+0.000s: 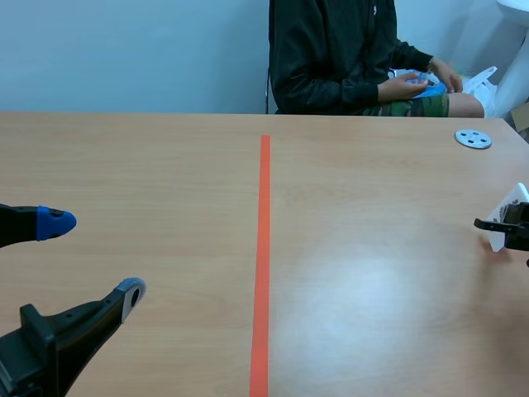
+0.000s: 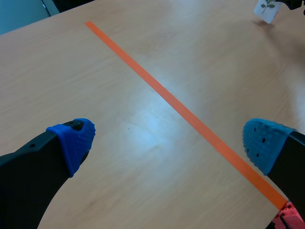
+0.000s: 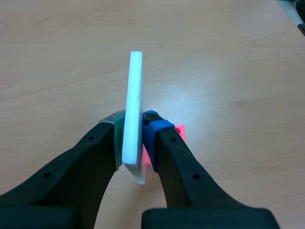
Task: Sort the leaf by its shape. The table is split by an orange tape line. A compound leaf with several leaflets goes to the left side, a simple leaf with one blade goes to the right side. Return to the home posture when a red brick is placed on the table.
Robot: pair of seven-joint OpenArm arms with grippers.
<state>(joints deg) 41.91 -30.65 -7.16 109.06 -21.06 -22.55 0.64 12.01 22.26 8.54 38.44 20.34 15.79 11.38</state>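
While the right gripper [image 3: 133, 128] clamps a white foam card [image 3: 134, 90] edge-up, well to the right of the orange tape line [image 1: 264, 248], the left gripper [image 2: 169, 138] hangs over the table [image 1: 149, 165] w/ fingers spread wide, holding nothing. Card face shows a small green leaf [image 2: 269, 5].
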